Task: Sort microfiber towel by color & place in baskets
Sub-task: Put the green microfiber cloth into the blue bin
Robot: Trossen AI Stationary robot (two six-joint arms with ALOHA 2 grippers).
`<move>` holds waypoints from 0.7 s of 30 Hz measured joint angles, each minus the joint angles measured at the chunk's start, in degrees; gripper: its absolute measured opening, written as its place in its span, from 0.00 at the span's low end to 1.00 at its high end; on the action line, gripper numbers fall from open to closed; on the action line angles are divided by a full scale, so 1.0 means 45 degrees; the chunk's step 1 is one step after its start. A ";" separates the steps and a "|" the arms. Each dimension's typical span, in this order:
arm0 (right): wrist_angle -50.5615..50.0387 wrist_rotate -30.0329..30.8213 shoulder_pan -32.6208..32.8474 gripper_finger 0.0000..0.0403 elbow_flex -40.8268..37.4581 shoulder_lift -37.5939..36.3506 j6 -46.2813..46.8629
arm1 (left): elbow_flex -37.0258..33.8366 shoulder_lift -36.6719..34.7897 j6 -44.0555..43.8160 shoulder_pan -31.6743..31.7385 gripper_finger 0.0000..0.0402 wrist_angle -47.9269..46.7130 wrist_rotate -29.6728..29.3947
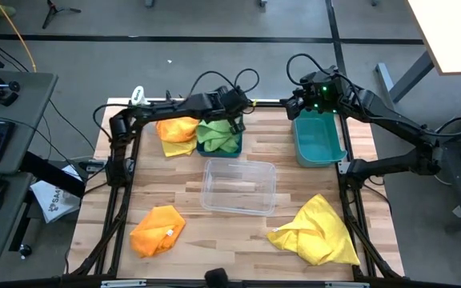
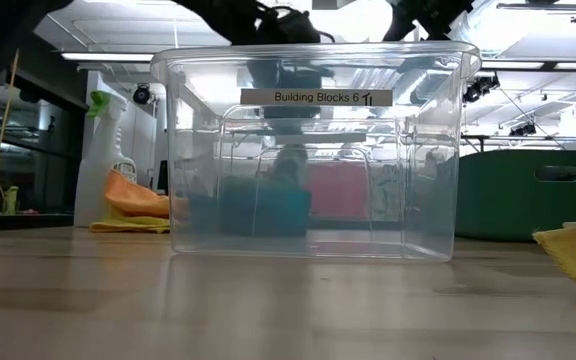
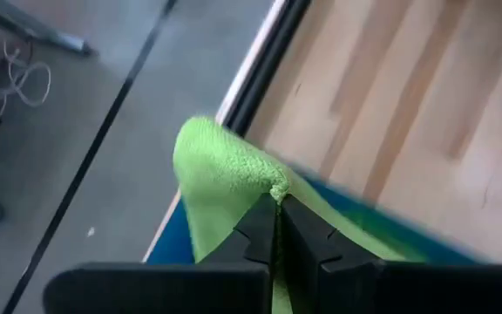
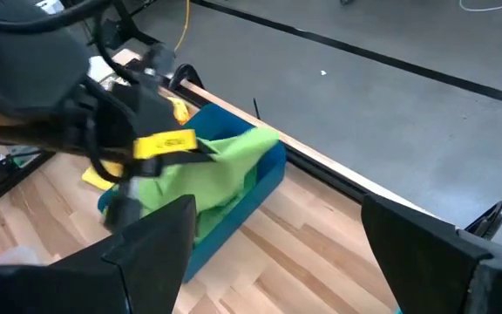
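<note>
My left gripper (image 1: 234, 122) is shut on a lime green towel (image 1: 218, 136) above the dark blue bin (image 1: 232, 150) at the table's far side. The towel's lower part lies in that bin. An orange towel (image 1: 176, 128) lies on a yellow one (image 1: 178, 149) just left of the bin. Another orange towel (image 1: 157, 230) lies near left, and a yellow towel (image 1: 318, 232) near right. The clear bin (image 1: 238, 186) stands mid-table. My right gripper (image 1: 298, 108) hangs open over the far end of the teal bin (image 1: 318, 138). My left gripper (image 3: 277, 205) pinches a raised peak of the green towel (image 3: 275, 188) between its two fingertips; one layer or several, I cannot tell. The fingers slant down onto it. The cloth hangs slack below them, its lower part draped in the blue bin (image 4: 251, 187).
A white spray bottle (image 2: 103, 160) stands at the table's far left edge, behind the orange towel (image 2: 133, 195). The clear bin (image 2: 313, 150) fills the middle of the low view, with the teal bin (image 2: 533, 195) to its right. Bare wood shows between the near towels.
</note>
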 joint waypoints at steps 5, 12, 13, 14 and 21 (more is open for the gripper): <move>-0.0010 0.0143 -0.0002 0.80 0.0000 0.0000 -0.0196 | -0.0036 -0.0413 -0.0685 0.0366 0.00 -0.2328 0.0335; -0.0013 0.0220 0.0003 0.80 0.0000 0.0000 -0.0167 | -0.2410 -0.0339 -0.1713 0.0786 0.00 -0.0831 0.1821; -0.0014 0.0220 0.0002 0.80 0.0000 0.0000 -0.0166 | -0.2790 -0.0345 -0.1923 0.0841 0.00 -0.0365 0.1968; -0.0010 0.0220 -0.0002 0.80 0.0000 0.0000 -0.0162 | -0.3138 -0.0345 -0.2172 0.0913 0.00 0.0055 0.2146; -0.0003 0.0225 -0.0001 0.80 0.0000 0.0000 0.0139 | -0.4582 -0.0345 -0.2872 0.1108 0.01 0.1894 0.3622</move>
